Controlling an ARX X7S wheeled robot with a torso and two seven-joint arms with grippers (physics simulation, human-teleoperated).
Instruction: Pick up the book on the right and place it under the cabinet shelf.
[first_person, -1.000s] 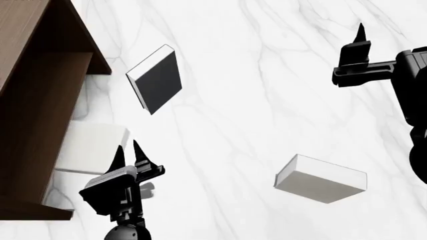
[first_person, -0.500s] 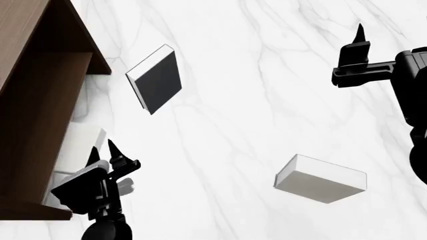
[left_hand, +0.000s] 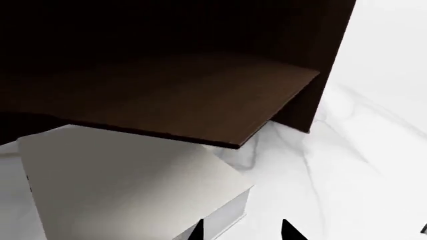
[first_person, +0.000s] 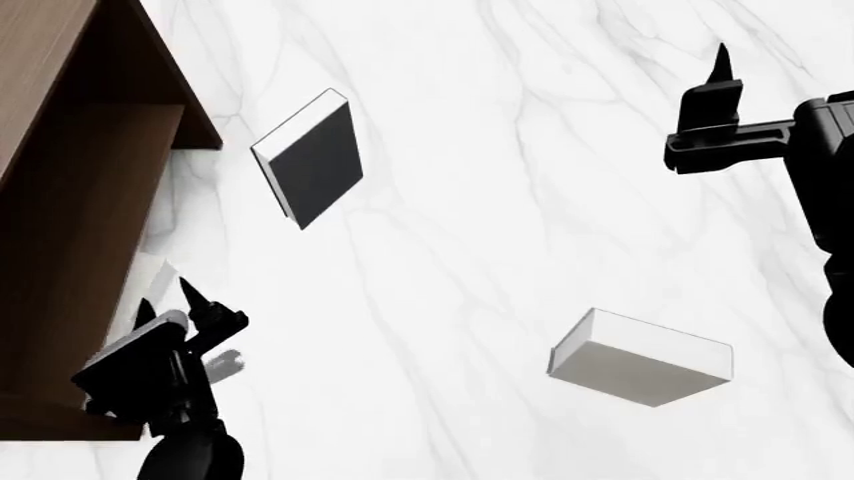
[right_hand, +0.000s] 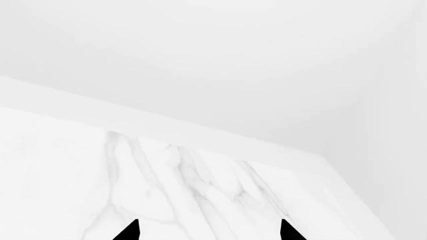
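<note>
The dark brown cabinet shelf (first_person: 80, 200) stands at the left of the head view. A white book (left_hand: 133, 185) lies flat on the table, partly beneath the shelf board (left_hand: 187, 100). In the head view only a sliver of this book (first_person: 163, 277) shows beside the cabinet. My left gripper (left_hand: 243, 231) (first_person: 167, 300) is open at that book's near corner, one fingertip in front of its edge, with only table between the fingers. Another white book (first_person: 641, 358) lies at the lower right. My right gripper (first_person: 721, 75) (right_hand: 208, 231) hangs open and empty at the far right.
A black-covered book (first_person: 314, 158) lies tilted on the white marble table (first_person: 507, 230), just right of the cabinet's front corner. The cabinet's side wall (left_hand: 327, 65) stands beyond the shelf board in the left wrist view.
My left gripper has moved left toward the cabinet and its fingers stand wider apart. The white book by it has slid under the shelf, nearly out of the head view. The right arm is still.
</note>
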